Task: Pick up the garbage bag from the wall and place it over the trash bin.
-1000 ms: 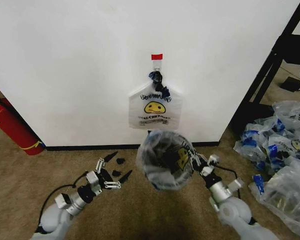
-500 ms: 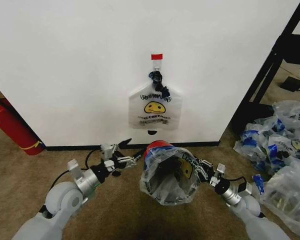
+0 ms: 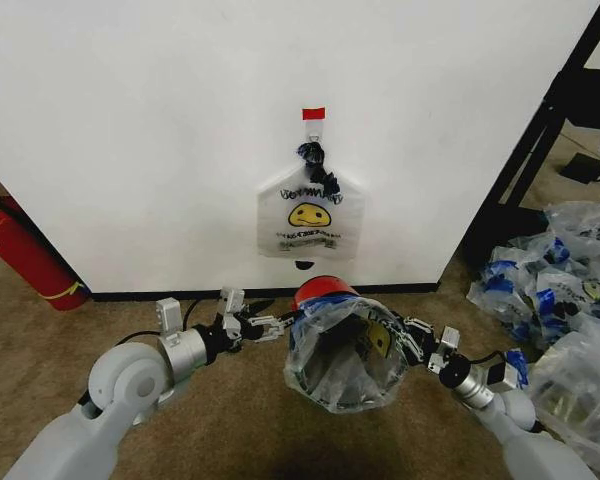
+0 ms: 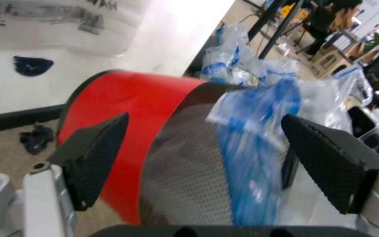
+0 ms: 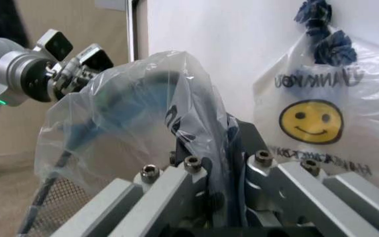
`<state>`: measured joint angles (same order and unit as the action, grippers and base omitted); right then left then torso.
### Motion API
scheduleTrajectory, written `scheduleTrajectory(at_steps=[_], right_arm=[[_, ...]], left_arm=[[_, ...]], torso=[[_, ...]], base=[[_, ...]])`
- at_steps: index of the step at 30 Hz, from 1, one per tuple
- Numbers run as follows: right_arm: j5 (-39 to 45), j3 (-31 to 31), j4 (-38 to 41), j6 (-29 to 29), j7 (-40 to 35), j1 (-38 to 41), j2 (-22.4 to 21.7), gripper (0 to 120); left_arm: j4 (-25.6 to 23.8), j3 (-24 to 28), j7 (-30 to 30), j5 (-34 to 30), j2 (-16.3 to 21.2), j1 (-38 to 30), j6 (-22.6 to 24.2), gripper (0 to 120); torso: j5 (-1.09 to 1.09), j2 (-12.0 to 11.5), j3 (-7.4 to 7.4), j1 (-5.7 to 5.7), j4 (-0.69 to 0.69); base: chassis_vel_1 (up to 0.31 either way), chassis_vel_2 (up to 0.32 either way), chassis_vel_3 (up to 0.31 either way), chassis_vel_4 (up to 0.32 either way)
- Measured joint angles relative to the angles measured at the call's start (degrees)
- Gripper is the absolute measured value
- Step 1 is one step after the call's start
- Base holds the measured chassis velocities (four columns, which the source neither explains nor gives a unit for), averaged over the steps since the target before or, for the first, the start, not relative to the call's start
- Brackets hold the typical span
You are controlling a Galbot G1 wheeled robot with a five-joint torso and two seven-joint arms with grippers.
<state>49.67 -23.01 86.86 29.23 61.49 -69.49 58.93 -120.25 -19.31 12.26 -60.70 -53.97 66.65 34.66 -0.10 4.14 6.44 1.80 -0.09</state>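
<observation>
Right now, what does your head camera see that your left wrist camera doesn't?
Head view: the fire extinguisher, the red tape on the wall, the right gripper pinching the garbage bag. Left wrist view: the left gripper up close, open fingers straddling the trash bin. Both: the bin's red base, the bag, the wall.

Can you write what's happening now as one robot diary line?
right gripper: shut on translucent smiley garbage bag | left gripper: open beside tipped black red-based trash bin

The left gripper [image 4: 203,158] spreads its black textured jaws wide around the round black mesh trash bin [image 4: 183,182] with red base, crinkly translucent blue-patched garbage bag [image 4: 258,143] draped over it.
</observation>
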Motion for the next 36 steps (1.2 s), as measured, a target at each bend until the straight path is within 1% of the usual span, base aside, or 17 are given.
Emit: scheduleTrajectory(at_steps=[1, 6, 12, 16, 18, 19, 21, 22, 23, 26, 27, 32, 33, 36], right_arm=[[0.0, 0.1, 0.1, -0.1, -0.2, 0.0, 0.0, 2], [-0.1, 0.3, 0.3, -0.2, -0.9, 0.0, 0.0, 2], [-0.1, 0.6, 0.4, -0.3, -1.8, 0.2, 0.0, 2], [-0.1, 0.7, 0.4, -0.3, -2.5, 0.4, 0.1, 2], [-0.1, 0.7, 0.4, -0.3, -2.8, 0.4, 0.2, 2], [-0.1, 0.7, 0.4, -0.3, -2.8, 0.4, 0.2, 2], [-0.1, 0.7, 0.4, -0.3, -3.0, 0.4, 0.2, 2], [-0.1, 0.7, 0.4, -0.3, -3.1, 0.4, 0.2, 2], [-0.1, 0.7, 0.4, -0.3, -3.4, 0.4, 0.2, 2], [-0.2, 0.7, 0.4, -0.3, -4.0, 0.4, 0.2, 2], [-0.2, 0.7, 0.4, -0.3, -4.0, 0.4, 0.2, 2], [-0.3, 0.7, 0.7, -0.3, -4.8, 0.4, 0.1, 2], [-0.3, 0.7, 0.8, -0.3, -4.9, 0.4, 0.0, 2], [-0.3, 0.7, 0.8, -0.3, -4.9, 0.4, -0.1, 2]], left_arm=[[-0.1, 0.2, -0.1, -0.6, -0.1, -0.2, 0.2, 86], [-0.2, 0.5, -0.2, -2.1, -0.5, -0.7, 0.8, 84], [0.5, 1.2, -0.2, -2.3, -0.6, -1.7, 1.3, 77], [1.2, 1.8, -0.2, -2.7, -0.7, -2.7, 1.3, 62], [1.5, 2.1, -0.1, -3.2, -0.6, -3.2, 1.3, 51], [1.5, 2.1, -0.1, -3.2, -0.6, -3.2, 1.3, 51], [1.6, 2.2, -0.1, -3.9, -0.6, -3.4, 1.4, 43], [1.6, 2.2, -0.1, -4.1, -0.6, -3.5, 1.4, 42], [1.6, 2.3, -0.1, -4.5, -0.5, -3.7, 1.5, 35], [1.7, 2.4, -0.1, -4.9, -0.3, -4.0, 1.6, 23], [1.7, 2.4, -0.1, -4.9, -0.3, -4.0, 1.6, 23], [1.8, 2.9, 0.1, -5.5, -0.1, -4.7, 1.8, 2], [1.7, 3.0, 0.1, -5.7, -0.1, -4.8, 2.0, 0], [1.5, 3.1, 0.1, -6.0, -0.1, -5.0, 2.1, 0]], torso=[[0.0, 0.0, 0.0, 0.0, 0.0], [0.0, 0.0, 0.0, 0.0, 0.0], [0.0, 0.0, 0.0, 0.0, 0.0], [0.0, 0.0, 0.0, 0.0, 0.0], [0.0, 0.0, 0.0, 0.0, 0.0], [0.0, 0.0, 0.0, 0.0, 0.0], [0.0, 0.0, 0.0, 0.0, 0.0], [0.0, 0.0, 0.0, 0.0, 0.0], [0.0, 0.0, 0.0, 0.0, 0.0], [0.0, 0.0, 0.0, 0.0, 0.0], [0.0, 0.0, 0.0, 0.0, 0.0], [-0.01, 0.0, -0.01, 0.0, 0.01], [-0.01, 0.0, -0.01, 0.0, 0.0], [0.0, 0.0, -0.01, 0.0, 0.0]], base=[[0.0, 0.0, 0.0, 0.0], [0.0, 0.0, 0.0, 0.0], [0.0, 0.0, 0.0, 0.0], [0.0, 0.0, 0.0, 0.0], [0.0, 0.0, 0.0, 0.0], [0.0, 0.0, 0.0, 0.0], [0.0, 0.0, 0.0, 0.0], [0.0, 0.0, 0.0, 0.0], [0.0, 0.0, 0.0, 0.0], [0.0, 0.0, 0.0, 0.0], [0.0, 0.0, 0.0, 0.0], [0.0, 0.0, 0.0, 0.0], [0.0, 0.0, 0.0, 0.0], [0.0, 0.0, 0.0, 0.0]])
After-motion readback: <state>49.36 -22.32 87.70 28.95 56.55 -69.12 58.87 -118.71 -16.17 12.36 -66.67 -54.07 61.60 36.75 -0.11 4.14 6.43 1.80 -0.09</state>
